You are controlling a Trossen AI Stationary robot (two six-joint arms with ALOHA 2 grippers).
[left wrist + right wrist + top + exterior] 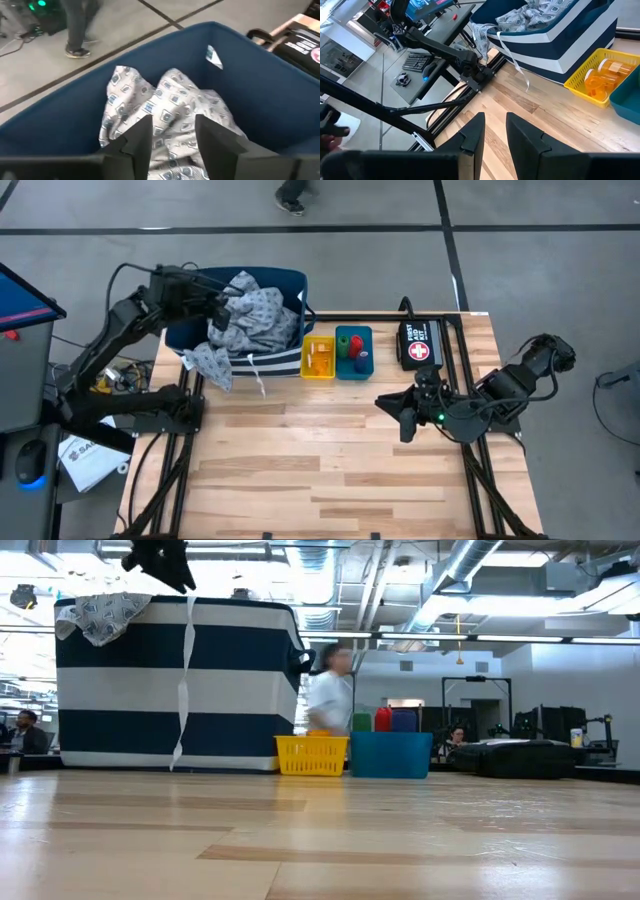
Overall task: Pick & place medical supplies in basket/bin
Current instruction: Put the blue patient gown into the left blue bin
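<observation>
Large soft-sided navy fabric basket w/ white stripes point(285, 362) stands at the table's far left corner. The crumpled grey-blue dotted gown cloth point(252, 315) lies heaped inside it, thin woven fabric in loose folds; one flap hangs over the front rim onto the stripes, and a narrow white tie strap point(186, 680) dangles down the outside wall.

Left gripper point(222, 307) hovers over the basket above the cloth. In the left wrist view its two dark fingers point(138, 138) are spread, w/ cloth showing in the gap between them; not clamped on any fold as far as I can see.

Just beside the basket: small rectangular yellow mesh-walled plastic tray point(319, 358) holding the two orange translucent pill bottles point(602, 75), lying down. Touching it, the solid-walled teal-blue tray point(354, 352) w/ the green, red and blue rolls point(351, 347), short cylinders; in the low view only their tops clear the wall.

Flat black pouch w/ red-and-white cross point(419, 345) lies near the trays, apart from them.

Right gripper point(402, 415) hangs over bare light-wood planks point(330, 460) at mid-right, fingers point(472, 132) a narrow gap apart, nothing between. A blurred person point(329, 690) stands behind the table, approx. at the basket's corner.
</observation>
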